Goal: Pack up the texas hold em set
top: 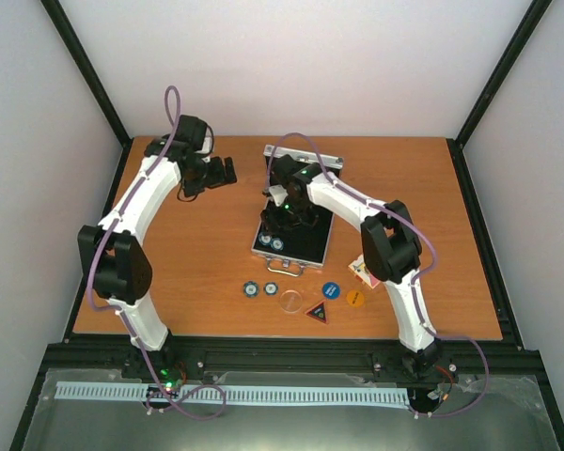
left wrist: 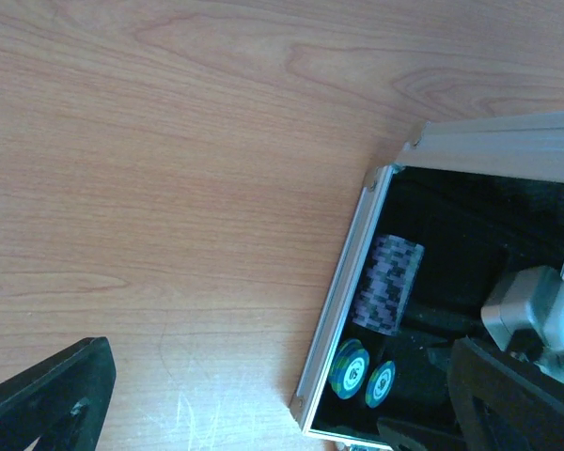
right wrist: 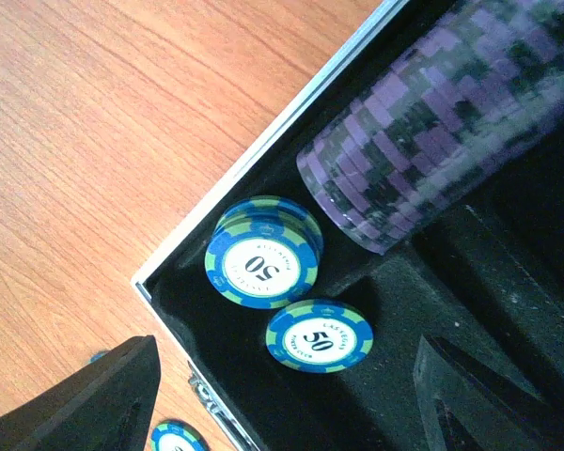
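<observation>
Right gripper (right wrist: pixel 287 357), jaws apart, over case (right wrist: pixel 263 148); blue chips (right wrist: pixel 263 252) read "50".

The table (left wrist: pixel 169 141) is smooth light wood with clear grain and a faint sheen. The case (left wrist: pixel 338 291) has a rim of brushed silver metal. Its lining (right wrist: pixel 395 282) is matt black and soft-looking, like foam or felt. The purple chips (right wrist: pixel 432 122) and blue-green chips (right wrist: pixel 261 263) look like hard, slightly glossy plastic.

"50" on blue-green chips (right wrist: pixel 261 261)
</observation>
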